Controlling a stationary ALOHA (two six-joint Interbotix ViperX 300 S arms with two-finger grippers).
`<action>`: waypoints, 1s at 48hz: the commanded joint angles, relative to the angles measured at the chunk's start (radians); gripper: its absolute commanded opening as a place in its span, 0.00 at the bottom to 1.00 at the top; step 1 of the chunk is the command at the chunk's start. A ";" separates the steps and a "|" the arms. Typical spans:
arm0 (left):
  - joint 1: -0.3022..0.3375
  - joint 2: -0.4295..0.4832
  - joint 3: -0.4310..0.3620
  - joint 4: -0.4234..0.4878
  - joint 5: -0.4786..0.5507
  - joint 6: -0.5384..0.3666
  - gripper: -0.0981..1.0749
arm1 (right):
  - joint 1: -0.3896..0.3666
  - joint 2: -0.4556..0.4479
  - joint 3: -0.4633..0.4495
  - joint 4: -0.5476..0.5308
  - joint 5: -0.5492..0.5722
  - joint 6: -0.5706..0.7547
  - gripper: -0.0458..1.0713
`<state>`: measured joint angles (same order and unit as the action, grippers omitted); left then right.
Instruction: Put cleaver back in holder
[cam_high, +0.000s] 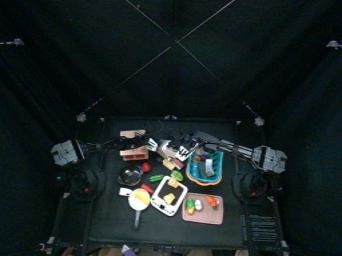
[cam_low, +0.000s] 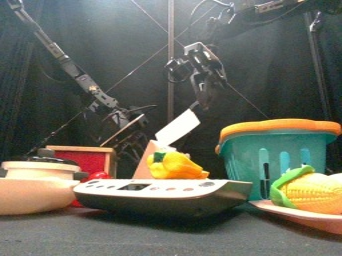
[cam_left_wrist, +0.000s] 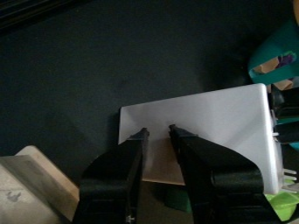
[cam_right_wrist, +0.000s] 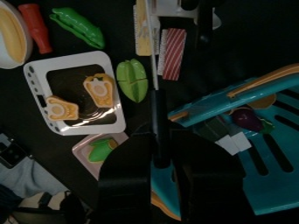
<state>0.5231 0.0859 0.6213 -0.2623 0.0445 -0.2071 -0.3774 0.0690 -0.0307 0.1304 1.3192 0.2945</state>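
The cleaver (cam_low: 178, 128) hangs tilted above the table, its pale broad blade (cam_left_wrist: 205, 131) lying flat in the left wrist view. My right gripper (cam_right_wrist: 156, 140) is shut on the cleaver, which shows edge-on as a thin pale line (cam_right_wrist: 156, 87) running away from the jaws. In the front view the right gripper (cam_low: 198, 78) hangs above the blade. My left gripper (cam_left_wrist: 158, 133) is open, its fingertips over the blade's broad side; I cannot tell whether they touch it. The tan wooden holder (cam_left_wrist: 30, 182) stands just beside the left gripper, left of the table's middle in the top view (cam_high: 134, 154).
A teal slatted basket (cam_low: 274, 155) with an orange rim stands at the right. In front sit a white scale (cam_low: 160, 192), a cream bowl (cam_low: 38, 185) and a corn cob (cam_low: 314, 188). A white tray (cam_right_wrist: 70, 92) and toy foods lie below the right wrist.
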 joint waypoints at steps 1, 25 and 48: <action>-0.002 0.002 0.008 -0.002 0.011 -0.006 0.69 | -0.002 -0.029 -0.035 -0.011 0.006 0.000 0.44; -0.003 0.002 0.008 -0.002 0.014 -0.006 0.69 | -0.002 -0.048 -0.055 -0.037 0.035 0.000 0.44; -0.003 0.002 0.009 -0.002 0.017 -0.006 0.69 | -0.002 -0.046 -0.052 -0.049 0.037 0.000 0.44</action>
<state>0.5216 0.0859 0.6213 -0.2608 0.0506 -0.2071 -0.3774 0.0690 -0.0598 0.0798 1.3576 0.2961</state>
